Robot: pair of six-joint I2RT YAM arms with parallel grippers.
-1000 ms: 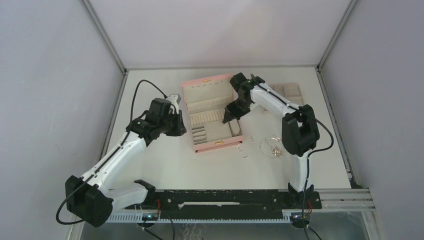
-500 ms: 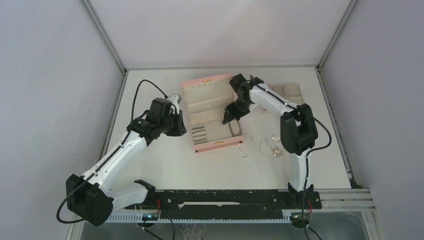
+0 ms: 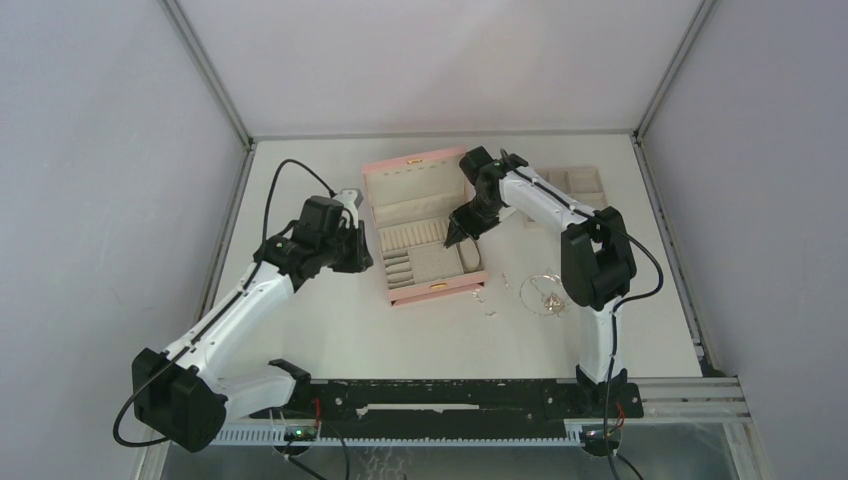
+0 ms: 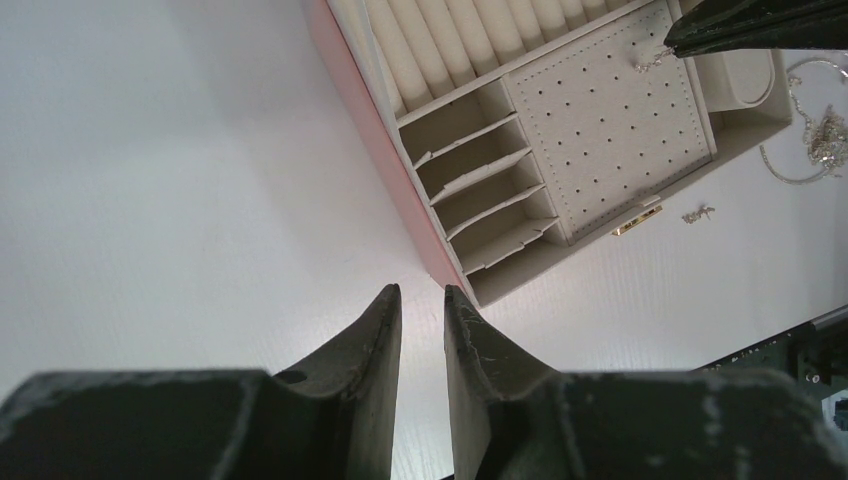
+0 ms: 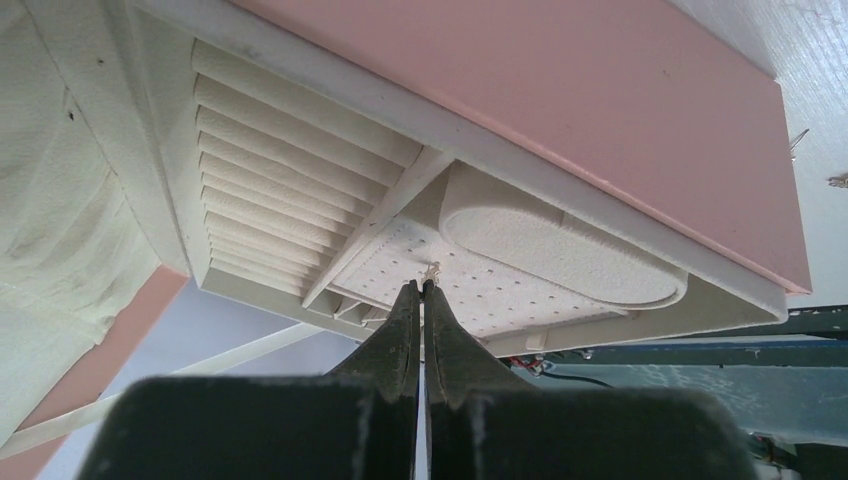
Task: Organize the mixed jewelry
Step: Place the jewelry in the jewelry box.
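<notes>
Directly under the tips of the right gripper [image 5: 421,290] sits the perforated panel [image 5: 520,305] of the open pink box [image 3: 440,288]. The jaws are pressed together, and a tiny silver earring [image 5: 432,268] is pinched at their very end, just above the panel. Whether the earring touches the panel cannot be told. To one side of these tips run the ring rolls [image 5: 270,170], and to the other lies an oval pad [image 5: 560,240]. The lid [image 3: 410,172] stands up beyond the gripper, on the side away from the arm bases.

Beside the box's left wall, near its front corner, the left gripper [image 4: 422,300] hovers over bare table [image 4: 150,180], touching nothing. Its jaws stand a narrow gap apart and hold nothing. Ahead of its tips, inside the box, comes a row of slots [image 4: 480,175], then the panel, then the right gripper's dark tip with the earring hanging from it.

Other jewelry lies on the table outside the box, to the near right of the right gripper and well apart from the left one. A looped necklace [image 3: 540,292] lies close to the right arm's elbow, and small bits [image 3: 488,308] lie between the necklace and the box's front wall. One of these bits [image 4: 697,213] rests just by the box's front right corner. A beige tray [image 3: 580,182] lies behind the right arm, apart from the box.
</notes>
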